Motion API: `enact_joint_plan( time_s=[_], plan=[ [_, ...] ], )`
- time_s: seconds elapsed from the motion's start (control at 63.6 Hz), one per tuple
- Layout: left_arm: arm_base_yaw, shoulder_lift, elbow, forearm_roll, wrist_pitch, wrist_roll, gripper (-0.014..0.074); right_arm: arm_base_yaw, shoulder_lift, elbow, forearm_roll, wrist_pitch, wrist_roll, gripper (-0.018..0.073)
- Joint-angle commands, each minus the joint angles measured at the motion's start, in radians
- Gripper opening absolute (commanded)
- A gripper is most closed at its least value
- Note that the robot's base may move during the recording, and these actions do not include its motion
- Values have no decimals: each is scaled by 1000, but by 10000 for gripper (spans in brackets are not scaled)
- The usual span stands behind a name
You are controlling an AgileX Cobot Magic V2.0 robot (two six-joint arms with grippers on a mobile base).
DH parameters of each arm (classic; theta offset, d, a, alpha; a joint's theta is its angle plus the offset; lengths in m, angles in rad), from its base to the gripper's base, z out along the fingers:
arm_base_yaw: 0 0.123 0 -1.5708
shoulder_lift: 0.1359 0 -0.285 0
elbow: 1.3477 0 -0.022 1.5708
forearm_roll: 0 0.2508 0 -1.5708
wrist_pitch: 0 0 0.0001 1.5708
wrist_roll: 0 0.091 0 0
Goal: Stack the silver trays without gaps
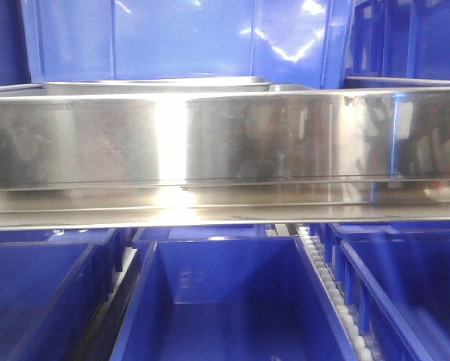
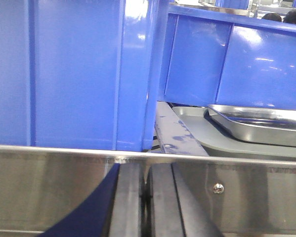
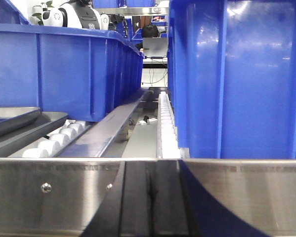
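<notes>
Exterior front-facing shows us only tray rims point(image 1: 157, 86) behind the steel band point(image 1: 225, 143); left wrist-mounted puts a silver tray point(image 2: 259, 123) ahead to our right, long axis crosswise, left fingers point(image 2: 128, 202) pressed together, empty; right wrist-mounted glimpses tray edge point(image 3: 12, 118) far left, right fingers point(image 3: 135, 202) likewise closed.

Mirror-bright silver trays point(image 2: 259, 123) sit among glossy blue crates point(image 2: 68, 74), a brushed steel band point(image 1: 225, 143) gleams silver, and the rollers point(image 3: 54, 140) look white, perhaps.
</notes>
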State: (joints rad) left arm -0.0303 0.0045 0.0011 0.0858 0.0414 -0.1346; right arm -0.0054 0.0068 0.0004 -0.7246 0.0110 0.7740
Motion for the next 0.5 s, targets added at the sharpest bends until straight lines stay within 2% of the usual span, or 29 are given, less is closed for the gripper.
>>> enact_joint_plan(
  time_s=[0.0, 0.063, 0.173, 0.22, 0.315, 0.362, 0.488],
  plan=[
    [1, -5, -1, -5, -15, -8, 4, -2, -7, 0, -5, -39, -6, -78],
    [1, -5, -1, -5, -15, -8, 4, -2, -7, 0, 71, -36, -53, -78],
    [1, -5, -1, -5, -15, -8, 4, -2, -7, 0, 358, -27, -340, -78],
    [1, -5, -1, -5, -15, -8, 4, -2, -7, 0, 520, -27, -503, -78],
    [1, -5, -1, -5, -15, -8, 4, -2, -7, 0, 754, -27, -694, -78],
    [1, -5, -1, -5, -15, -8, 4, -2, -7, 0, 798, -27, -733, -78],
    [1, -5, -1, -5, -15, -8, 4, -2, -7, 0, 789, -47, -733, -78]
  ],
)
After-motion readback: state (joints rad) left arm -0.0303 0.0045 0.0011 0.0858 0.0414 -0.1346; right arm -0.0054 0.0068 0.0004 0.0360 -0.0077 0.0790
